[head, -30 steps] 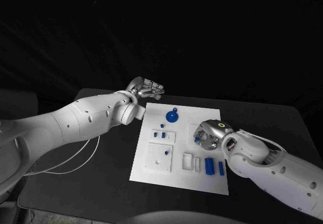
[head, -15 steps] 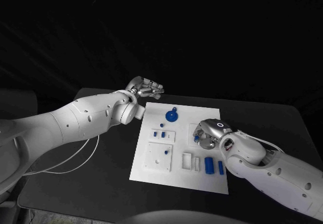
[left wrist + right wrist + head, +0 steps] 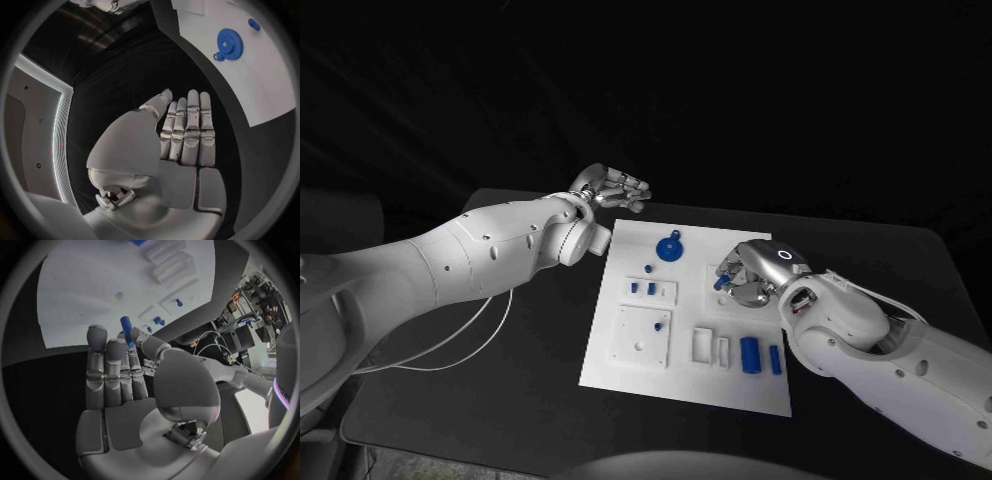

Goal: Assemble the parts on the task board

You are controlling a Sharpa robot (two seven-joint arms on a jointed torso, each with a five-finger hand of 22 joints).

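**Right hand carries a blue peg above the board; the left hand waits at the far corner**

The right hand (image 3: 750, 282) pinches a small blue peg (image 3: 127, 329) between the thumb and a finger, and it hovers above the right middle part of the task board (image 3: 740, 390). In the right wrist view the peg stands out beyond the fingertips (image 3: 97, 334), towards the white plate. I judge that the step in hand is to bring this peg to its seat. The next move calls for a careful lining up over a hole and then a straight push down, but which hole is meant I cannot tell.

The left hand (image 3: 612, 188) holds nothing. Its fingers (image 3: 190, 125) lie straight and close together, just beyond the far left corner of the board.

On the board, a blue gear (image 3: 671, 248) lies near the far edge. Two small blue pegs (image 3: 643, 288) stand in a small white block, with one more just beyond it. Two longer blue pieces (image 3: 760, 356) lie side by side near the right edge, beside white slotted holders (image 3: 710, 347).
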